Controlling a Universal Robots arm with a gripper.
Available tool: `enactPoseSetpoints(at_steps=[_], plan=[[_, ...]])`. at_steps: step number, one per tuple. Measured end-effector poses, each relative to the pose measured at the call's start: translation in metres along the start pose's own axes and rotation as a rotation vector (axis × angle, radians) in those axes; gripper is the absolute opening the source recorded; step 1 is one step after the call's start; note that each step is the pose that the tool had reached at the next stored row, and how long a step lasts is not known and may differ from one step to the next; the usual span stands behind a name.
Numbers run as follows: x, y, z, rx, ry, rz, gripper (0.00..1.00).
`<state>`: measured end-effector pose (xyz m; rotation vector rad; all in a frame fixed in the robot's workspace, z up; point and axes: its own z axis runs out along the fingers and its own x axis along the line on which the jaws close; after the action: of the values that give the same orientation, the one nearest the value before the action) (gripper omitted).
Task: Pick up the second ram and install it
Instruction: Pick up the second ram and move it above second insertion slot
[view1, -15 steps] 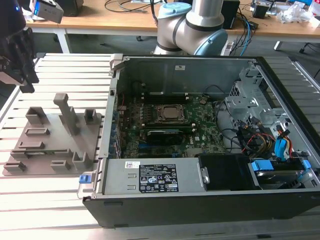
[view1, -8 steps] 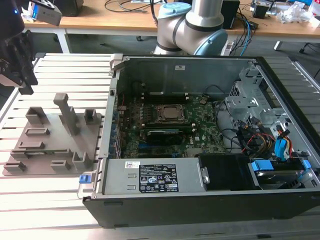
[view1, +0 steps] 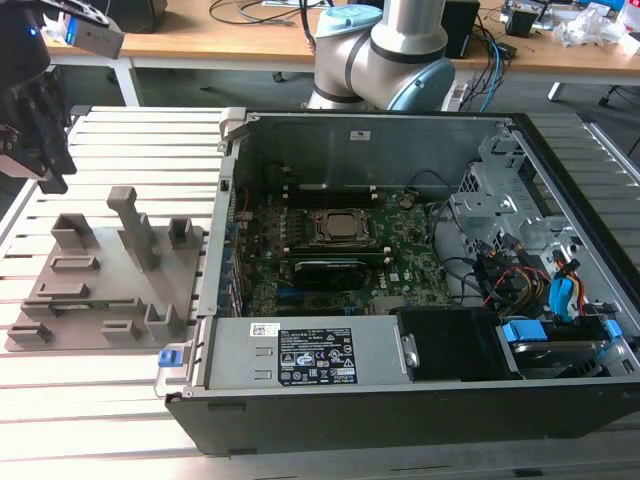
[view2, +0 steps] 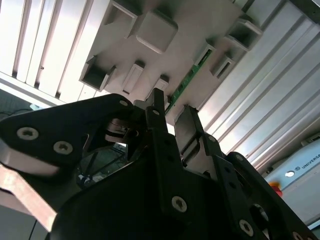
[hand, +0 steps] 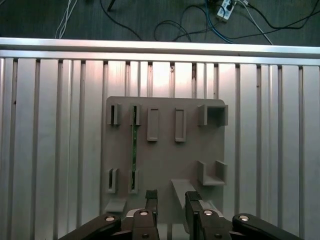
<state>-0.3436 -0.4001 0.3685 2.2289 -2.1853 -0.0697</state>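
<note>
1. The gripper (hand: 171, 197) is released: in both wrist views its two dark fingers (view2: 159, 107) stand apart, and nothing sits between them.
2. In the exterior view the gripper (view1: 50, 170) hangs above the far corner of the slatted metal table (view1: 130, 150), at the exterior view's left. It is clear of the surface and touches nothing.
3. The second ram (hand: 134, 150) is a thin green-edged stick standing on its long edge on a grey holder plate (hand: 165, 160). Each of its ends sits in a small grey bracket.
4. In the first wrist view the stick lies a little to one side of the gap between the fingers, nearer one finger than the other. It is apart from both.
5. In the second wrist view the ram (view2: 187, 82) shows as a green strip beyond the fingertips, running across the plate.
6. The holder plate (view1: 100, 280) lies flat on the table, just beside the open computer case (view1: 350, 135), on the exterior view's left of it.
7. Inside the case the motherboard (view1: 400, 270) lies flat, with the square CPU socket (view1: 343, 228) near its middle.
8. The arm's base (view1: 385, 50) rises behind the case, well apart from the holder plate.
</note>
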Motion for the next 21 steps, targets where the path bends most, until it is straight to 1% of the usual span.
enactPoseSetpoints(at_steps=[15, 21], plan=[[0.0001, 0.0003, 0.0078, 0.0001, 0.0000, 0.000, 0.36], [0.0002, 0.0003, 0.0123, 0.0000, 0.0001, 0.000, 0.36]])
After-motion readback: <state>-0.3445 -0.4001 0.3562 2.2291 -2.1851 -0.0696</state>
